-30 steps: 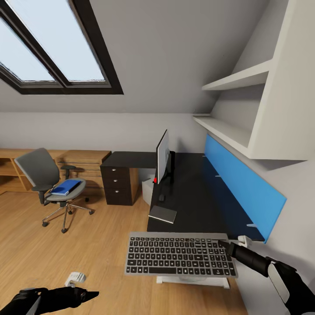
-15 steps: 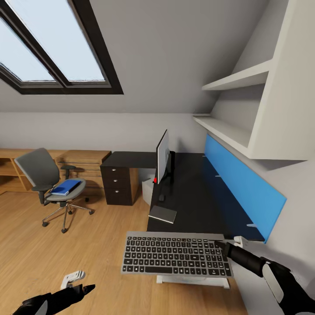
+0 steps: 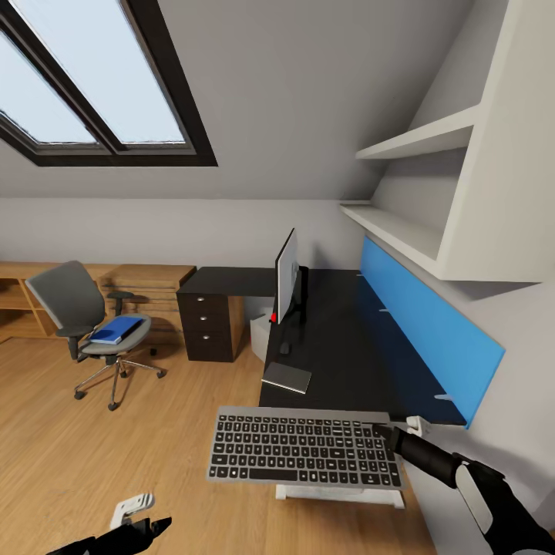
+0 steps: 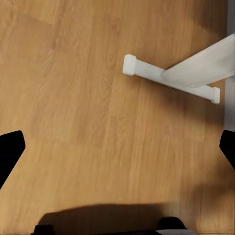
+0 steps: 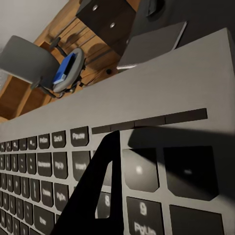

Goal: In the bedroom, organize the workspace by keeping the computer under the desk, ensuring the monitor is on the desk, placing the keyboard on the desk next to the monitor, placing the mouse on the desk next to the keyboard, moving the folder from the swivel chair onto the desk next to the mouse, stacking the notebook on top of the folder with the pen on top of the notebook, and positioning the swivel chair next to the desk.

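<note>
My right gripper [image 3: 388, 433] is shut on the right end of the grey keyboard [image 3: 304, 449], holding it level in the air just off the desk's [image 3: 347, 347] near end. One dark finger [image 5: 93, 196] lies across the keys [image 5: 44, 166]. The monitor [image 3: 287, 277] stands on the desk, with the mouse [image 3: 284, 348] and the notebook [image 3: 287, 377] in front of it. The blue folder [image 3: 116, 329] lies on the swivel chair [image 3: 73, 304] at left. The pale computer [image 3: 259, 333] sits under the desk. The pen is out of view. My left gripper [image 4: 117, 149] hangs open over the floor.
A dark drawer unit [image 3: 206, 324] stands under the desk's far wing. Behind the chair runs a light-wood dresser [image 3: 146, 281]. A blue wall panel [image 3: 424, 331] and white shelves [image 3: 408, 231] line the right wall. The desk's white foot [image 4: 169, 78] rests on the wood floor.
My right gripper has carried the keyboard a little to the left. My left arm has sunk lower, almost out of the head view.
</note>
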Robot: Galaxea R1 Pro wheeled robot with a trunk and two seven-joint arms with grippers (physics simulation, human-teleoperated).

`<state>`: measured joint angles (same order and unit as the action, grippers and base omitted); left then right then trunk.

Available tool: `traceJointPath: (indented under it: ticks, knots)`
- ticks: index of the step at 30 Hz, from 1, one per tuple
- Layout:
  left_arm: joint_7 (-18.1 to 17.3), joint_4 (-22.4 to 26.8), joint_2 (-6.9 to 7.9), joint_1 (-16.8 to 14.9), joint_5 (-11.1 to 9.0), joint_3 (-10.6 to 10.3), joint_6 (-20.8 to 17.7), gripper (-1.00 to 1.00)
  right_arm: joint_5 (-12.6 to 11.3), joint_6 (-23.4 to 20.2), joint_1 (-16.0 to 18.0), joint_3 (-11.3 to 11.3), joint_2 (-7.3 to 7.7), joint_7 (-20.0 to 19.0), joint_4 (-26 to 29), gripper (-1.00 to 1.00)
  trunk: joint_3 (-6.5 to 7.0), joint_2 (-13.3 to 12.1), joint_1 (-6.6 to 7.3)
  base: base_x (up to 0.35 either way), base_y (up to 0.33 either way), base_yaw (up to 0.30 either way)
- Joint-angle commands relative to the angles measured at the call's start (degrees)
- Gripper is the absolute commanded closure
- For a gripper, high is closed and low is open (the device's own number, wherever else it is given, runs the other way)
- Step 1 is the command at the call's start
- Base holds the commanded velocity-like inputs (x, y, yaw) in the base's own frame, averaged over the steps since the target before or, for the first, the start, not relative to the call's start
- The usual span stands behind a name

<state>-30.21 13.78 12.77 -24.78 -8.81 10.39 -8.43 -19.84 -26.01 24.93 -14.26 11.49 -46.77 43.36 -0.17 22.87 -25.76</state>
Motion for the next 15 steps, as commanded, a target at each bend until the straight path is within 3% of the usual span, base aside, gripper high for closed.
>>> traceJointPath:
  ticks: [1,7,10,15]
  knots:
    - [-0.2,-0.3,-0.02,0.0,-0.6,0.1,-0.5,-1.00,-0.5,-0.5,0.0,-0.1,-0.07,-0.3,0.0,1.00,-0.02,0.0,-0.02,0.000,0.000,0.000]
    - [-0.2,-2.8,-0.12,0.0,-1.0,0.2,-0.4,-1.00,-0.5,-0.5,0.0,-0.1,-0.41,-0.4,0.0,1.00,-0.02,0.0,-0.02,0.000,0.000,0.000]
    - [-0.1,-3.5,-0.08,0.0,-1.9,0.2,-0.4,-1.00,-0.5,-0.5,0.0,0.0,-1.26,-0.5,0.0,1.00,-0.02,0.0,-0.02,0.000,0.000,0.000]
    - [-0.1,-6.0,-0.25,0.0,-4.0,0.2,0.1,-1.00,-0.4,-0.6,0.0,0.0,-4.85,0.6,0.0,1.00,-0.02,0.0,-0.02,0.000,0.000,0.000]
